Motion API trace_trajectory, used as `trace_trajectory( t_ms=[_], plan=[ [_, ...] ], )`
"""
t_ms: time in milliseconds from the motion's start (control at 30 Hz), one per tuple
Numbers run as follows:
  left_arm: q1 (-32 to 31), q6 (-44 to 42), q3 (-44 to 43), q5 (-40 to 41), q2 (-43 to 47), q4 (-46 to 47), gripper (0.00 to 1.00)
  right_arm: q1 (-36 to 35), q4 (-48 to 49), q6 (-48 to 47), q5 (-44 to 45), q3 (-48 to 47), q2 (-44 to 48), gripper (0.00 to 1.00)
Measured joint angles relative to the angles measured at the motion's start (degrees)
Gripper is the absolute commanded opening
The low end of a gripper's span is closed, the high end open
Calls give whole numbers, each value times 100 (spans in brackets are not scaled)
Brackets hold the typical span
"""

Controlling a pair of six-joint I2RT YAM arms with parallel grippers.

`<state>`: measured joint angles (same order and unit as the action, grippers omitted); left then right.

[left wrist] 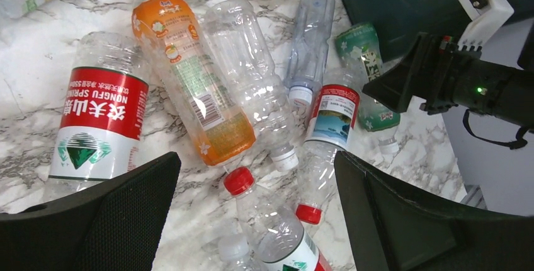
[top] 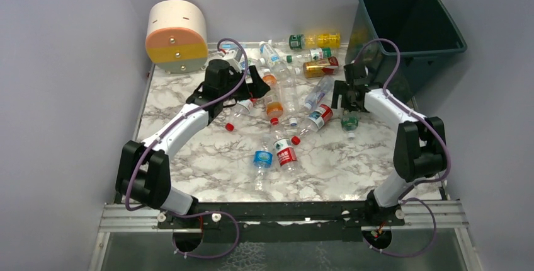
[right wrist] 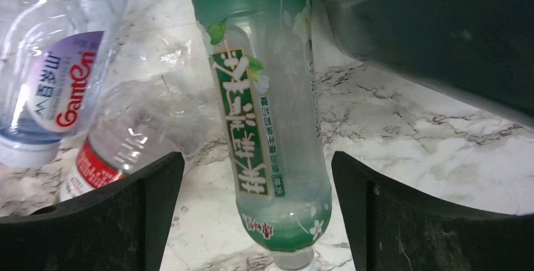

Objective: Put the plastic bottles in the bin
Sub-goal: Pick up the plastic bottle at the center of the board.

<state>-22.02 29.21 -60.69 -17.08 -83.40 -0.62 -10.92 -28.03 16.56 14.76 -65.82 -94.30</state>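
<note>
Several plastic bottles lie scattered on the marble table (top: 208,157). My left gripper (top: 247,89) is open and empty, held above the pile. In the left wrist view its jaws (left wrist: 258,214) frame a red-capped clear bottle (left wrist: 277,227), with an orange-labelled bottle (left wrist: 189,75) and a red-labelled bottle (left wrist: 97,126) beyond. My right gripper (top: 345,99) is open beside the bin (top: 409,25). A green-labelled bottle (right wrist: 271,126) lies on the table between its open jaws (right wrist: 258,214), untouched; it also shows in the top view (top: 349,121).
A round-topped cream, orange and yellow chest of drawers stands at the back left. More bottles, some with yellow liquid (top: 321,39), lie along the back wall. The bin's dark wall (right wrist: 441,25) is close on the right of the right gripper. Walls enclose the table.
</note>
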Motion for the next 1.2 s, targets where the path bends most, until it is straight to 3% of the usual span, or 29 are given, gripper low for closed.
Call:
trace_trajectory(
  t_ms=[433,833,1000,1200],
  plan=[
    [-138,-20,0,2,-103,-39,99,0,264,57,35,195,-507,84],
    [-326,-37,-81,-59,-160,-98,99,0,271,85,-72,546,-254,100],
    [-1036,-407,-1062,37,-791,-610,99,0,48,168,-68,682,529,100],
    [-2249,-1038,-1849,782,-1635,-1294,97,4,-144,299,-118,505,1484,100]
  ],
)
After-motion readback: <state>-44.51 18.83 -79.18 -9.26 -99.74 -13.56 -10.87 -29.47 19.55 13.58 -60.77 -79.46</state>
